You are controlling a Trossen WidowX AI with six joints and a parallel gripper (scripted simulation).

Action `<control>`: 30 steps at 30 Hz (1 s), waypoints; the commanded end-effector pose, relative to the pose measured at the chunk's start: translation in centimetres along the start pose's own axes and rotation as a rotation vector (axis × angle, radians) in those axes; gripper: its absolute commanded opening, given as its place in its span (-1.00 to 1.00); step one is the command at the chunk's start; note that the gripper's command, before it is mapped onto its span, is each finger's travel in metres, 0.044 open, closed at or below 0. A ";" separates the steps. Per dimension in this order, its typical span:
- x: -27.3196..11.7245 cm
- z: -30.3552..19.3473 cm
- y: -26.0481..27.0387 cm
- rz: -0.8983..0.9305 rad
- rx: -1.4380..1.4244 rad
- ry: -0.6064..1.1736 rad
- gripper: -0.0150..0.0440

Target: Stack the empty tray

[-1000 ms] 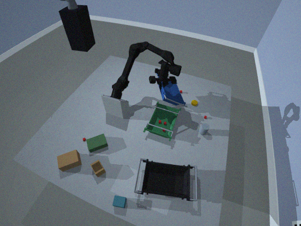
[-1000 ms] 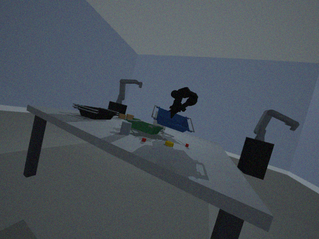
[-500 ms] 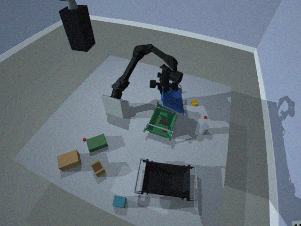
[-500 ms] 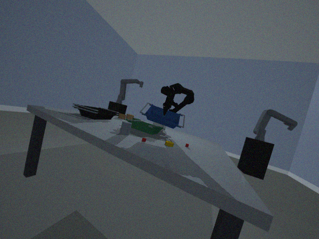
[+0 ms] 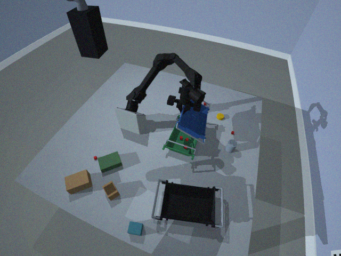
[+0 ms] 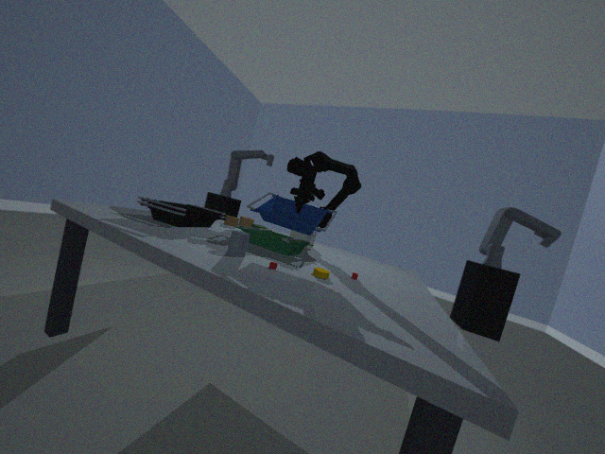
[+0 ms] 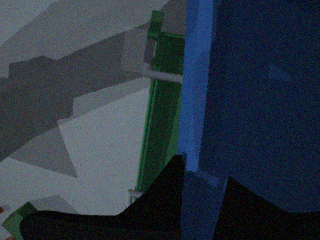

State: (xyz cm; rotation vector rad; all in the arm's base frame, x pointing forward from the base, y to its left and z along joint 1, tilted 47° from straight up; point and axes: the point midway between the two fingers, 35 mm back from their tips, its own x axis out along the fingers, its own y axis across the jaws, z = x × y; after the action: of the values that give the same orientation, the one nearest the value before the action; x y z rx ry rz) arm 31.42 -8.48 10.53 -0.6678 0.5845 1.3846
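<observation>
The loaded green tray [image 5: 172,136] [image 6: 267,240] [image 7: 158,140] stands mid-table with red blocks [image 5: 187,139] inside. One wire bar [image 5: 179,143] [image 7: 164,75] lies across its near part; the other bar is hidden under the blue tray. My gripper [image 5: 193,103] [image 6: 299,207] [image 7: 186,162] is shut on the rim of the empty blue tray [image 5: 192,121] [image 6: 282,214] [image 7: 198,94]. It holds the blue tray tilted in the air, over the far half of the green tray. I cannot tell whether the two trays touch.
A black tray [image 5: 187,203] lies at the front. A green box [image 5: 109,161], tan box [image 5: 78,181], small brown box [image 5: 111,190] and teal block [image 5: 135,228] lie front left. A yellow disc [image 5: 220,116] [image 6: 320,272], grey cup [image 5: 230,145] and loose red block [image 5: 232,132] lie to the right.
</observation>
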 end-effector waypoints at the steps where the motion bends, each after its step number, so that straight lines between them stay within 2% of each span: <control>1: -0.9 -1.7 -0.2 -0.031 0.035 -0.007 -0.49; 10: -1.1 -5.4 0.5 -0.043 0.131 -0.041 -0.49; 30: -1.1 -5.5 0.5 -0.043 0.133 -0.042 -0.49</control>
State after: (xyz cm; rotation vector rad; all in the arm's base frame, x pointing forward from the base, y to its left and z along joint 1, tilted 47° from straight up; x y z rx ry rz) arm 30.77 -12.68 7.12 -0.5269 0.6296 1.3232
